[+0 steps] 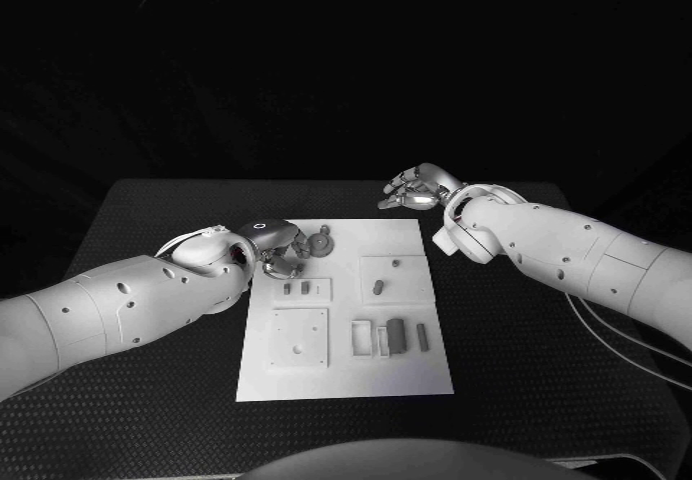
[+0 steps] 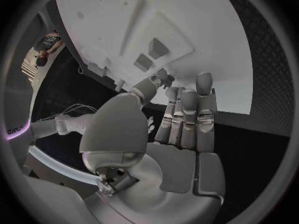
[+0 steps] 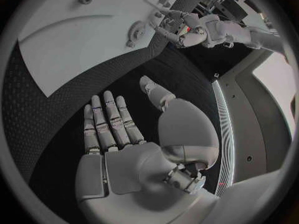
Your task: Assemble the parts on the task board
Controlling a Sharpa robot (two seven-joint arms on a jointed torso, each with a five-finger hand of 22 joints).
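The white task board point(image 1: 346, 375) lies in the middle of the black table. Several small grey parts lie on it, among them two short pieces point(image 1: 296, 288), one on a square point(image 1: 376, 286), and longer ones point(image 1: 395, 335) in the near row. A round part point(image 1: 320, 243) sits at the board's far left corner. My left hand point(image 1: 281, 250) hovers at that corner, just beside the round part, fingers apart and holding nothing point(image 2: 181, 129). My right hand point(image 1: 418, 190) is beyond the board's far right corner, over bare table, flat and empty point(image 3: 124, 134).
A raised square plate point(image 1: 300, 335) with small holes sits on the board's near left. The black table point(image 1: 144, 220) extends well beyond the board on both sides. The right wrist view shows my left hand point(image 3: 187, 25) by the round part point(image 3: 134, 32).
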